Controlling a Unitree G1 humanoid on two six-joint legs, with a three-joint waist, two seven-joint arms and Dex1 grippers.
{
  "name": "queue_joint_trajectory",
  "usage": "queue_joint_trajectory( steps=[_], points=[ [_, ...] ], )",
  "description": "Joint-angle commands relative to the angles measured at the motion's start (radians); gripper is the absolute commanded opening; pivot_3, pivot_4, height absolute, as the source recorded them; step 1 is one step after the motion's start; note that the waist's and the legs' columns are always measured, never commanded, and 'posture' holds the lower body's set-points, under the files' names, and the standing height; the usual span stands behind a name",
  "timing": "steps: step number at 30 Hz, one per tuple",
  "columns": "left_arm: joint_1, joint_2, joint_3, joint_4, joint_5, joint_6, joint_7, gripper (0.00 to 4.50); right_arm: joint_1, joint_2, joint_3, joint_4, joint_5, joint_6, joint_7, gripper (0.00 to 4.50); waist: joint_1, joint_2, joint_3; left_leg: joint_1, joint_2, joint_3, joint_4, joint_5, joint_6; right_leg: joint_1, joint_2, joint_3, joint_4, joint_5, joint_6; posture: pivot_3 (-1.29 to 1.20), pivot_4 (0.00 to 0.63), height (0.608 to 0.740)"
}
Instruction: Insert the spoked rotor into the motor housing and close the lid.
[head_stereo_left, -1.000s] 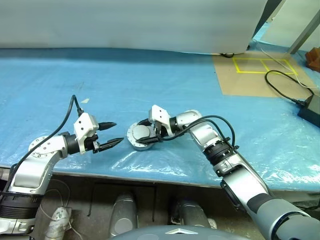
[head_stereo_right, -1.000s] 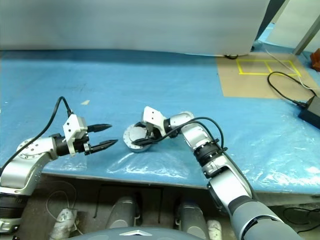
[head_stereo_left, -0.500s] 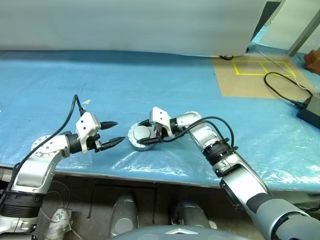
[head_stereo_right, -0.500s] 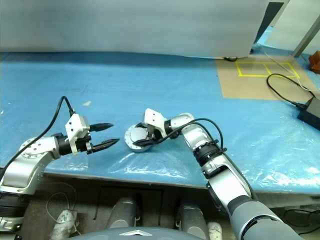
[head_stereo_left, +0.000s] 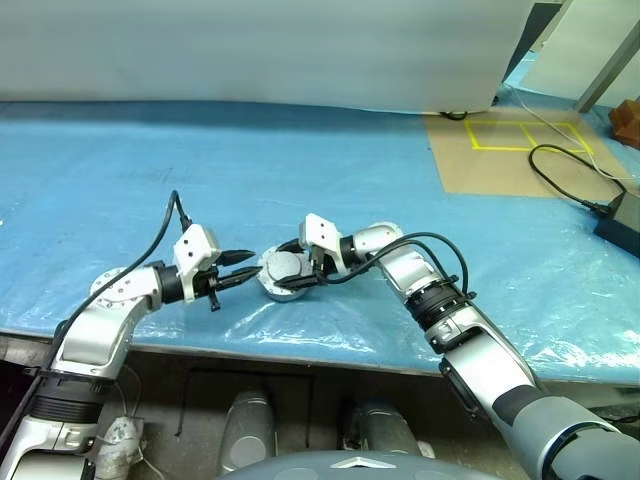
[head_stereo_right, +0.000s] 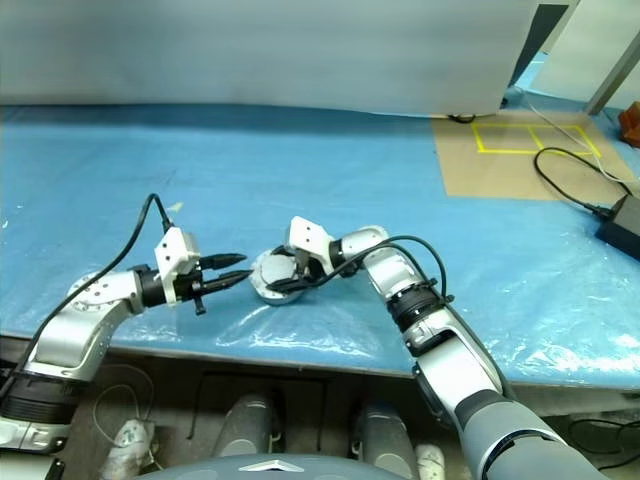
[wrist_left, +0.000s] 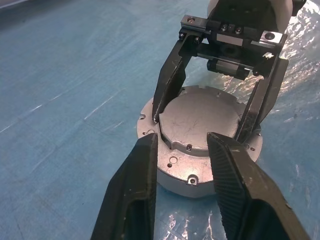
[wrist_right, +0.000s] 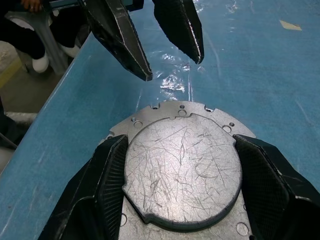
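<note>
The motor housing (head_stereo_left: 272, 288) is a round silver body lying flat on the blue sheet near the table's front edge. A scratched round lid (wrist_right: 182, 167) sits on top of it. My right gripper (head_stereo_left: 290, 268) reaches in from the right and is shut on the lid, one black finger against each side of the raised plate. My left gripper (head_stereo_left: 255, 263) hovers just left of the housing, pointing at it. It is open, with a narrow gap and nothing between its fingers (wrist_left: 137, 190). The spoked rotor is out of view.
A blue plastic sheet (head_stereo_left: 200, 160) covers the table, whose front edge (head_stereo_left: 300, 350) runs just below the arms. At the back right lie a brown board with a yellow tape square (head_stereo_left: 510, 140), a black cable (head_stereo_left: 565, 165) and a black box (head_stereo_left: 622, 225).
My left gripper has moved right, up close to the housing, and its fingers have drawn closer together. The right gripper and the lid have stayed put.
</note>
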Motion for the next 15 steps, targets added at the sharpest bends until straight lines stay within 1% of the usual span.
queue_joint_trajectory(
  steps=[1,4,5,6,7,8,15],
  points=[
    [-0.006,0.002,0.001,-0.014,-0.004,-0.012,-0.013,1.73,0.035,-0.023,0.027,0.073,-0.059,0.019,-0.021,2.98,0.0,0.0,0.0,0.0,0.0,0.0,-0.001,0.0,0.0,0.0,0.0,0.0,0.0,0.0,0.0,0.0,0.15,0.74],
    [-0.003,-0.002,-0.006,-0.018,-0.022,-0.009,-0.037,1.17,0.036,-0.02,0.028,0.075,-0.059,0.017,-0.024,2.98,0.0,0.0,0.0,0.0,0.0,0.0,-0.001,0.0,0.0,0.0,0.0,0.0,-0.001,0.0,0.0,0.0,0.15,0.74],
    [-0.001,-0.004,-0.01,-0.02,-0.015,-0.012,-0.035,0.78,0.035,-0.02,0.027,0.076,-0.059,0.016,-0.024,2.98,0.0,0.0,0.0,0.0,0.0,0.0,-0.001,0.0,0.0,0.0,0.0,0.0,-0.001,0.0,0.0,0.0,0.15,0.74],
    [-0.004,-0.01,-0.014,-0.018,-0.004,-0.009,-0.02,0.53,0.035,-0.019,0.026,0.076,-0.058,0.017,-0.025,2.98,0.0,0.0,0.0,0.0,0.0,0.0,-0.002,0.0,0.0,0.0,0.0,0.0,-0.001,0.0,0.0,0.0,0.15,0.74],
    [-0.008,-0.014,-0.017,-0.016,0.001,0.0,-0.012,0.18,0.034,-0.018,0.026,0.077,-0.057,0.017,-0.025,2.98,0.0,0.0,0.0,0.0,0.0,0.0,-0.002,0.0,0.0,0.0,0.0,0.0,-0.001,0.0,0.0,0.0,0.15,0.74],
    [-0.011,-0.015,-0.019,-0.015,0.001,0.011,-0.011,0.03,0.034,-0.018,0.025,0.078,-0.057,0.017,-0.026,2.98,0.0,0.0,0.0,0.0,0.0,0.0,-0.003,0.0,0.0,0.0,0.0,0.0,-0.002,0.0,0.0,0.0,0.15,0.74],
    [-0.006,-0.031,-0.062,0.011,0.034,0.004,-0.003,0.03,0.021,-0.011,0.017,0.091,-0.056,0.014,-0.039,2.98,0.0,0.001,-0.001,0.001,-0.001,0.0,-0.008,0.0,0.0,0.0,0.0,0.0,-0.007,0.0,0.001,0.0,0.15,0.74]
  ],
)
